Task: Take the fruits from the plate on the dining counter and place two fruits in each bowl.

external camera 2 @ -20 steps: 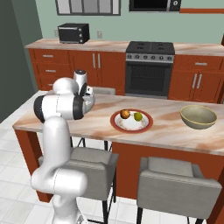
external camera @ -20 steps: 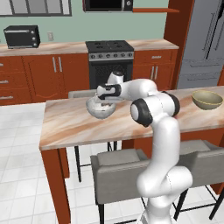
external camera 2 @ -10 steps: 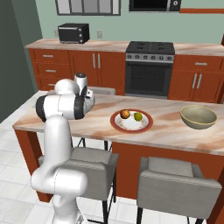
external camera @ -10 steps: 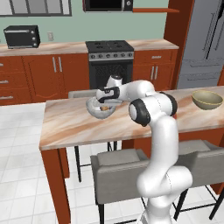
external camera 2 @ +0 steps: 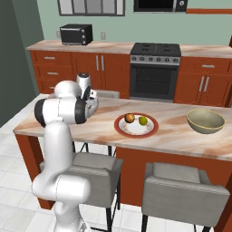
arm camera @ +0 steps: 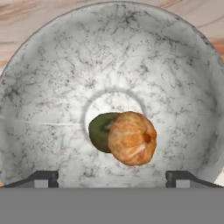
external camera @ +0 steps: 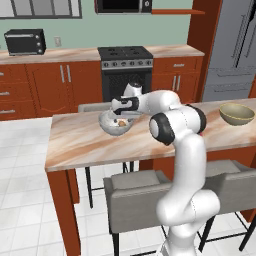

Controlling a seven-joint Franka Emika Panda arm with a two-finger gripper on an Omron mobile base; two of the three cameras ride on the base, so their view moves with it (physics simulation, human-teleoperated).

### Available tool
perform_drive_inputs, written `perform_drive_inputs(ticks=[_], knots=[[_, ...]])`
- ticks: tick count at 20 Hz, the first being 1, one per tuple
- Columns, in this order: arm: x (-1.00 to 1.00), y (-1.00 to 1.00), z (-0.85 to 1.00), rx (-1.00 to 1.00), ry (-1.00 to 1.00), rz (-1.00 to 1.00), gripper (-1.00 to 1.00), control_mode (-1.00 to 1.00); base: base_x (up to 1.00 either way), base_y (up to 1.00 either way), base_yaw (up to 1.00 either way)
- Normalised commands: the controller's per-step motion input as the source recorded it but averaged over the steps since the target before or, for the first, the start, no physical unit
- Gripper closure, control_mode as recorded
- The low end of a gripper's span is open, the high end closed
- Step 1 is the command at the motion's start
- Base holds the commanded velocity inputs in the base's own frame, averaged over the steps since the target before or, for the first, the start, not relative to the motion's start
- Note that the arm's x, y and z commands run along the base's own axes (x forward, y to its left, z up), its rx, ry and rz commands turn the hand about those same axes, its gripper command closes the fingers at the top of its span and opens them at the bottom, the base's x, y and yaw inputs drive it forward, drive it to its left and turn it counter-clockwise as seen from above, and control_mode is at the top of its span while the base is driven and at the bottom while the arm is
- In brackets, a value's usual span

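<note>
Hovered with gripper (arm camera: 112, 177) spread wide, empty, over speckled bowl (arm camera: 183, 78) — orange fruit (arm camera: 131, 138) at frame centre. Remaining fruits on plate (external camera 2: 121, 132) — mid-frame, right of hand.

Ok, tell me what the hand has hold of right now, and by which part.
Nothing is held. The hand hangs open over the speckled bowl, its fingertips spread wide apart; an orange fruit and a green fruit lie loose on the bowl's bottom.

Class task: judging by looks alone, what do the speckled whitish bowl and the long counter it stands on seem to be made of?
The whitish-grey speckled round bowl looks like glazed ceramic or stoneware: dark flecks and fine crackle lines on a smooth inside. The beige-pink veined dining counter top looks like polished marble, given its flowing veins; its red-brown legs appear to be wood.
</note>
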Motion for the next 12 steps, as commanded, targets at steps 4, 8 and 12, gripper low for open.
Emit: perform_drive_inputs(ticks=[4,8,12], knots=[[-0.93,-0.77,0.36,0.01,-0.14,0.00,-1.00,-1.00,0.00,0.00,0.00],[-1.00,-1.00,0.25,0.07,-0.14,0.00,-1.00,-1.00,0.00,0.00,0.00],[-1.00,-0.85,0.36,0.05,-0.01,0.00,-1.00,-1.00,0.00,0.00,0.00]])
